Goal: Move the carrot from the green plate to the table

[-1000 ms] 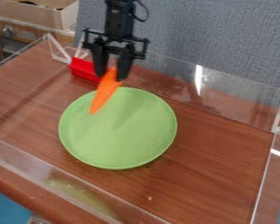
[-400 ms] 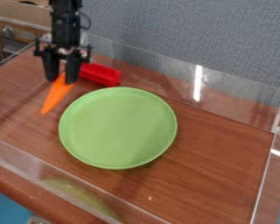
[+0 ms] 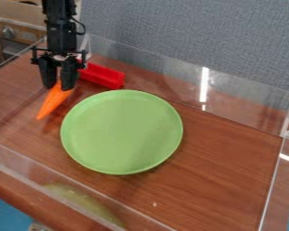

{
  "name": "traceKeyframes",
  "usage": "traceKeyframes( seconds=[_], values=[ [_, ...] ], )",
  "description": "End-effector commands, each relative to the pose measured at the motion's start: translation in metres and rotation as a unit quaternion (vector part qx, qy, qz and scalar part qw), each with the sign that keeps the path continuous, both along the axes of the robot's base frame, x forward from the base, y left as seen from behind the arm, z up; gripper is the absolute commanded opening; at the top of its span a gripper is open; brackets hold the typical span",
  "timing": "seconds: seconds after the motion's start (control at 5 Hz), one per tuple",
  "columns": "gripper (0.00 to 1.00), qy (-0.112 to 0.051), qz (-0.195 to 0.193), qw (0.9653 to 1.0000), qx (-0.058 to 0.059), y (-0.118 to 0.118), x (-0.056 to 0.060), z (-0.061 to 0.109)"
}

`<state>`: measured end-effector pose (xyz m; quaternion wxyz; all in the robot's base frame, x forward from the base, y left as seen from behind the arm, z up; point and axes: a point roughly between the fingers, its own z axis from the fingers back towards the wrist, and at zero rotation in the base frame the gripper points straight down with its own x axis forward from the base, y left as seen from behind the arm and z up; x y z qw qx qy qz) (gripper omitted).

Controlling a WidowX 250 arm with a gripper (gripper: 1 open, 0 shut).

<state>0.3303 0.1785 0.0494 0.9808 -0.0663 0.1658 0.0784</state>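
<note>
End effector (image 3: 61, 72) clenched on the carrot (image 3: 55, 100) at its upper end. Carrot left of the green plate (image 3: 122, 133) in view, at the bench (image 3: 219, 167); long axis slanting, narrow tip pointing toward the lower left, contact beneath undetermined.

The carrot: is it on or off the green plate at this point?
Off. The carrot is in the tool, to the left of the green plate in the picture, with wood tabletop between them.
</note>
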Motion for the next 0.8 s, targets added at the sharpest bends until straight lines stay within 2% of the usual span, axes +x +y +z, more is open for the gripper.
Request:
traceKeyframes(
  seconds=[0.0,0.4,0.6],
  values=[
    [0.0,-0.033,-0.008,0.9994,0.002,0.0165,-0.0033,0.0223],
    [0.0,-0.043,-0.027,0.9985,-0.021,0.018,-0.0123,0.0244],
    [0.0,-0.051,-0.035,0.9976,-0.031,0.0163,-0.0105,0.0276]
  ],
)
